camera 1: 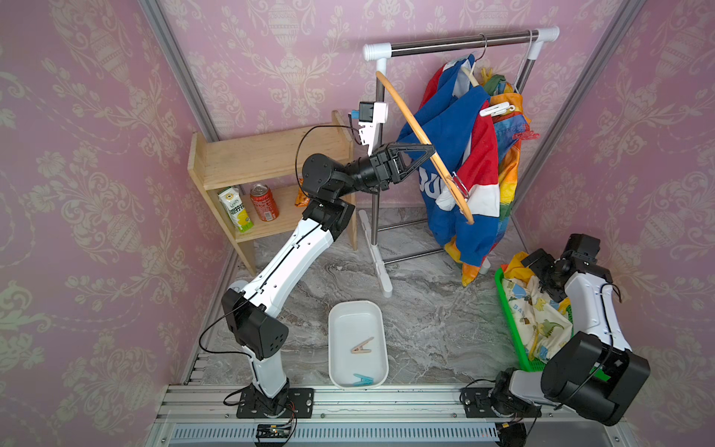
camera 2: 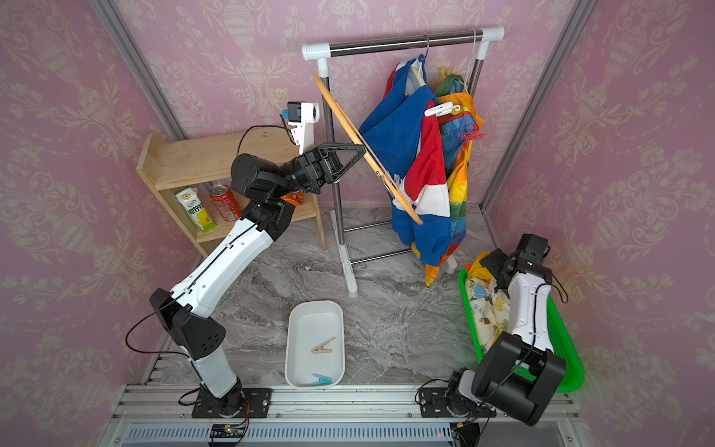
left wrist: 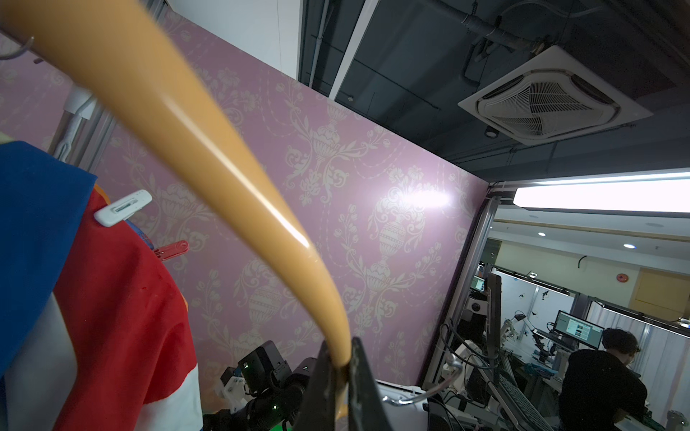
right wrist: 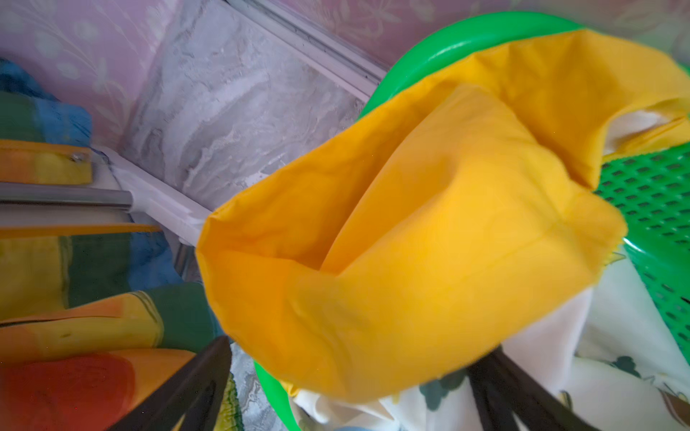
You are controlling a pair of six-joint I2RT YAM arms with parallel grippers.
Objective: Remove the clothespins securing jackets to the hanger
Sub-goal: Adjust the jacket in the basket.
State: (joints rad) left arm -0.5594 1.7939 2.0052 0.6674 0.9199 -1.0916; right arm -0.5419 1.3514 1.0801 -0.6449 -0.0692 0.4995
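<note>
At twelve o'clock, left hand (camera 1: 428, 148) squeezes the hanger (camera 1: 402, 106); at four o'clock, right hand (right wrist: 353, 367) gapes wide over the yellow jacket (right wrist: 429, 224).

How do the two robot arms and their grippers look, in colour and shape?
The left arm and right arm have white shells on their long links, black joint housings and thin black cables. The left gripper is a black hollow triangular frame; the right gripper shows black fingers too.

Three jackets (camera 1: 449, 127), four clothespins (camera 1: 492, 111) (two lying in the white tray (camera 1: 336, 371)), one green basket (camera 1: 514, 340), two arms (camera 1: 286, 255)
</note>
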